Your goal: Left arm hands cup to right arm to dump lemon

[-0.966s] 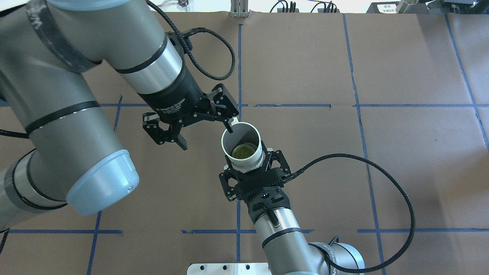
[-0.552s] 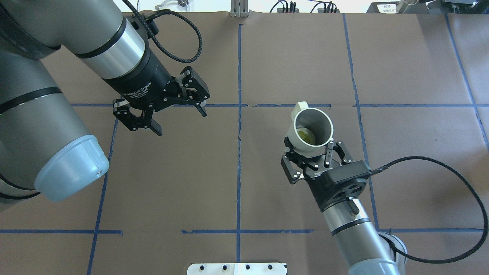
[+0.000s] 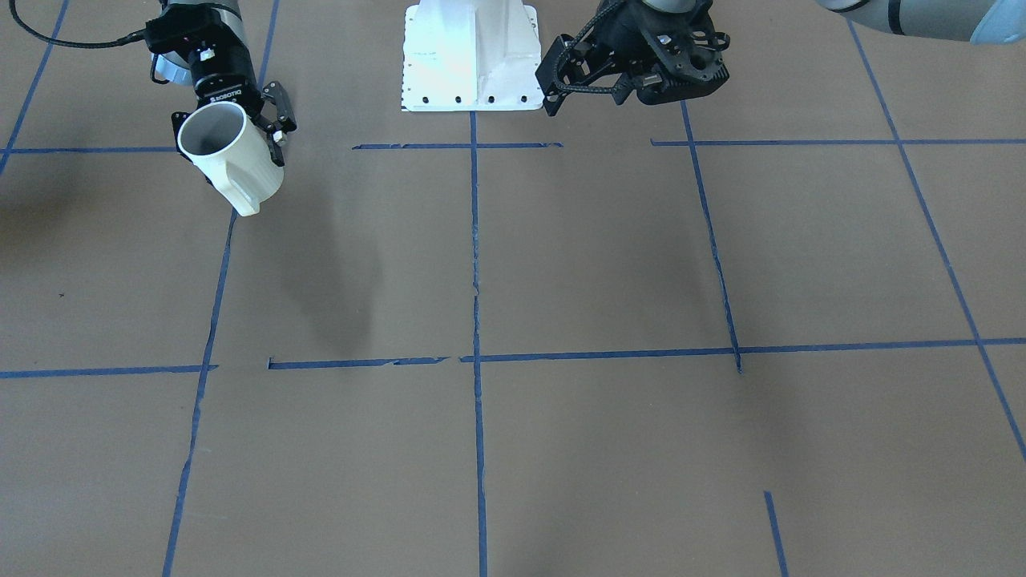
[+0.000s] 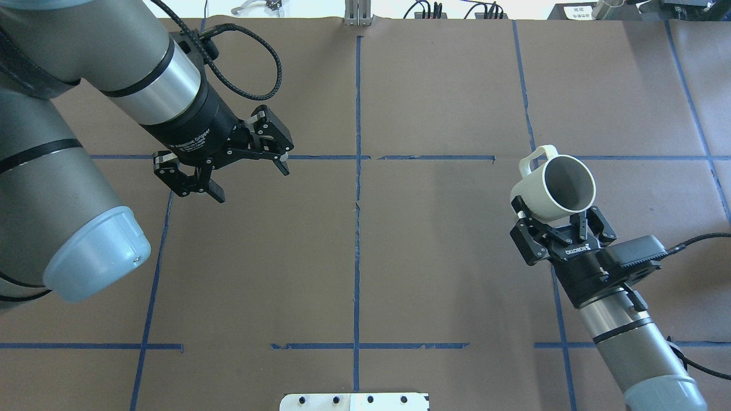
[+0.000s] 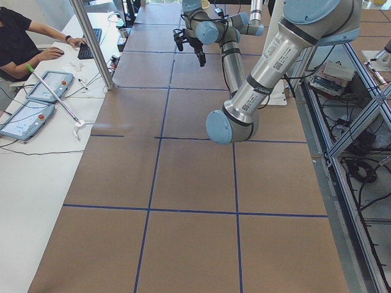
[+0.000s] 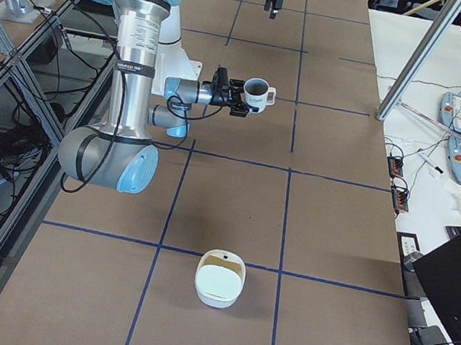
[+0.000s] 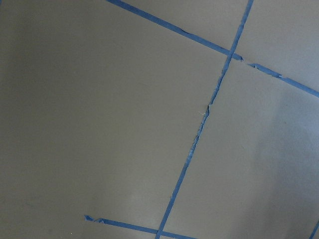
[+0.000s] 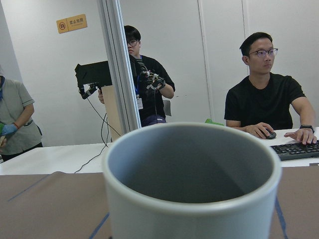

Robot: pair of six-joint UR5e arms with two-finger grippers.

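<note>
My right gripper is shut on the white cup and holds it above the table on the right, tilted, with the handle to the upper left. The cup also shows in the front view, the right side view and the right wrist view. Its grey inside shows in these views, and I see no lemon in it. My left gripper is open and empty, high over the left half and far from the cup. In the front view the left gripper sits near the robot base.
A white bowl-like container stands on the brown table near the end on my right. The white robot base plate is at the table's near edge. Blue tape lines grid the table. Operators sit beyond the far edge.
My right gripper has carried the cup away to the right and tilted it. The lemon seen inside it earlier no longer shows. My open left gripper has drawn back to the left.
</note>
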